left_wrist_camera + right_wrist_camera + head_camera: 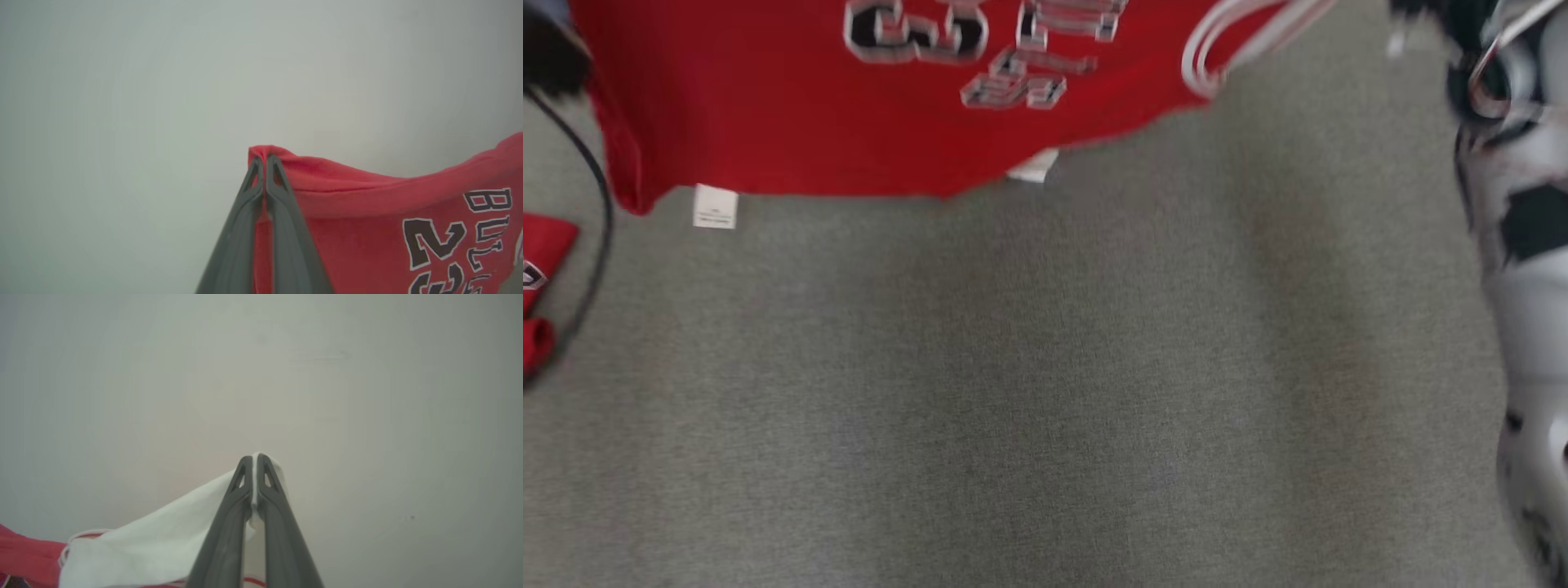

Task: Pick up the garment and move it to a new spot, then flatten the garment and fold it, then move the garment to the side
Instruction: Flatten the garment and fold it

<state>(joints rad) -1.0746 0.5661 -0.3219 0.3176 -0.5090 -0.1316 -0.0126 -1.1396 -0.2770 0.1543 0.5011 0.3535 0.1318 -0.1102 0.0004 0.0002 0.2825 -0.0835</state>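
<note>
The garment (849, 122) is a red jersey with black-and-white lettering, hanging stretched across the top of the head view above the grey table top. In the left wrist view my left gripper (264, 163) is shut on a red corner of the garment (367, 212), which drapes off to the right. In the right wrist view my right gripper (254, 461) is shut on a white part of the garment (155, 543), whose red body trails to the lower left. The head view is blurred.
A grey cloth-covered table top spreads below the hanging cloth. A black cable (592, 212) curves at the left, beside a red piece of cloth (539, 269) at the left edge. My pale right arm (1527, 327) runs down the right edge.
</note>
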